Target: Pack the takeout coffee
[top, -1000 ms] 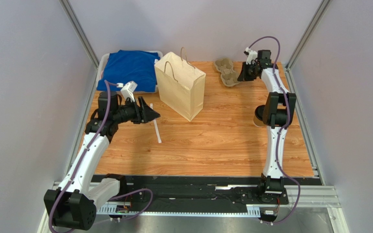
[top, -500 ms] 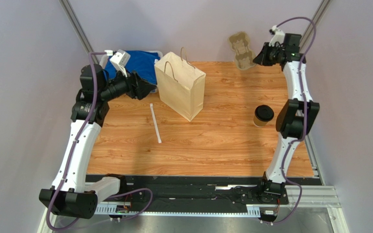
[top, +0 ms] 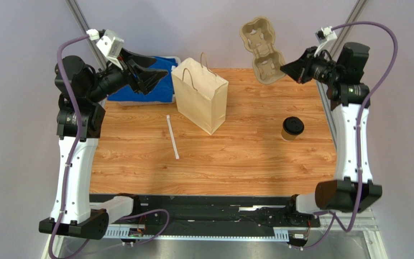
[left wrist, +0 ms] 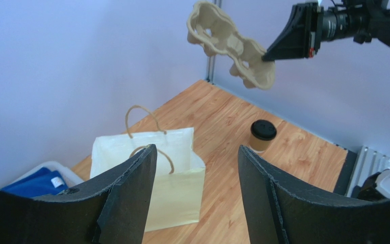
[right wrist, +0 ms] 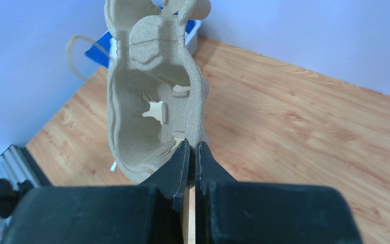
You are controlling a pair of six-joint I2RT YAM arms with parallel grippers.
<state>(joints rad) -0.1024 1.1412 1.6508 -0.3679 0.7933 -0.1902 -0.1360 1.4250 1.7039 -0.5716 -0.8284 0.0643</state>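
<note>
**While pulp tray (top: 262,49) hangs aloft, takeout coffee (top: 292,128) stands on table (top: 247,156)**

Far left, the left gripper (top: 152,81) hangs spread wide, grasping nothing. Mid-table the paper bag (top: 201,100) stands upright, a straw (top: 172,136) just beside it. Well right of the bag is the takeout coffee; above it, the right gripper (top: 286,67) clamps the pulp tray's rim.

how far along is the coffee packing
Nothing is packed yet: the takeout coffee stands on the table, lid on, apart from the paper bag. In hand: the right pincer is shut on the pulp cup tray, held in the air. The left pincer is open and empty. Left to do: the coffee, probably with the tray, goes into the bag.
</note>
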